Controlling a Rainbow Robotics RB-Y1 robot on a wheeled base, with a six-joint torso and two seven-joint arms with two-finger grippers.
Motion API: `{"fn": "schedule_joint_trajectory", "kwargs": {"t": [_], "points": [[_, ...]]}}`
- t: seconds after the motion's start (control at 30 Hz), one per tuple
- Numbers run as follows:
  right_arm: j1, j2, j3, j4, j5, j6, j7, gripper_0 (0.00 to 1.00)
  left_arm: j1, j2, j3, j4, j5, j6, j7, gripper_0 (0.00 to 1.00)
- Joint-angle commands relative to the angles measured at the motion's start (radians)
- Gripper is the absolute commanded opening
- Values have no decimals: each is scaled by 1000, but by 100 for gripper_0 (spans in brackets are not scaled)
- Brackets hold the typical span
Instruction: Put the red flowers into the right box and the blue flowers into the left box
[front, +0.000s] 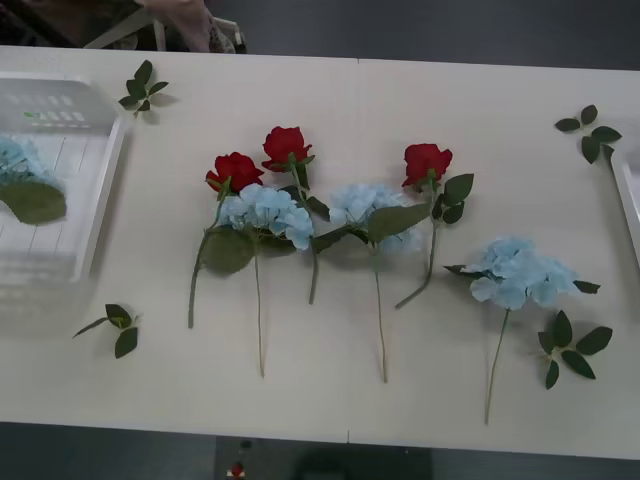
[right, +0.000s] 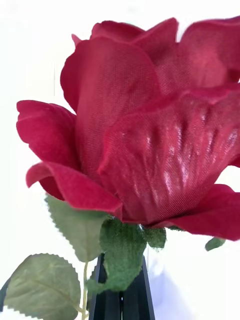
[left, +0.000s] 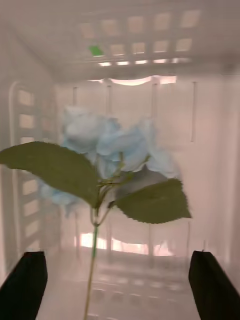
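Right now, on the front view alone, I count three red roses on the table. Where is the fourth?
Observer: The right wrist view has it. The right gripper is shut on the stem of a red rose.
Operator: And the left gripper?
Observer: The left gripper is open, facing the blue hydrangea that lies inside the translucent bin.

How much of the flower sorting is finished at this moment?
Done: one blue flower lies in the left box, the open left end effector above it. In hand: the right end effector is shut on a red rose. Left: three roses and three blue flowers on the table.
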Motion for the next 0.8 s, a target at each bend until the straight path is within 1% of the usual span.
{"fn": "schedule_joint_trajectory", "kwargs": {"t": [0.03,0.07,0.1,0.13,0.17,0.27,0.33,0.43,0.5,0.53,0.6,0.63,0.7,0.73,0.8], "points": [[-32,-9,25,38,-4,-88,45,6,41,13,95,-134,85,34,-19,93],[-32,-3,40,41,-3,-111,49,17,45,11,112,-177,104,65,-15,100],[-32,-1,54,41,-3,-126,50,46,50,11,121,-221,116,88,-11,100],[-32,-1,58,40,-3,-134,50,66,52,11,123,-247,119,97,-9,100],[-38,-1,65,38,-7,-134,52,99,56,11,123,-296,118,111,-6,100],[-52,-4,63,34,-15,-125,45,100,68,-23,123,-405,102,112,1,100],[-58,-6,54,14,-18,-99,45,100,75,-55,123,-442,96,112,4,100],[-60,-7,-1,-61,-26,9,30,100,78,-124,109,-488,85,112,6,100],[-58,-7,-54,-133,-38,124,22,100,78,-165,78,-507,75,111,6,100],[-60,-4,-69,-153,-41,154,19,100,76,-175,67,-510,70,105,4,100],[-58,8,-115,-233,-67,282,4,100,76,-205,17,-519,23,74,6,100],[-55,10,-123,-256,-75,319,-14,100,76,-213,2,-519,9,62,4,100],[-38,25,-142,-348,-102,434,-83,100,73,-236,-58,-519,-37,17,6,100],[-32,33,-147,-376,-107,461,-99,100,70,-242,-74,-516,-51,11,8,100],[-3,80,-167,-497,-116,556,-169,100,62,-270,-124,-497,-100,-4,8,100]]}}
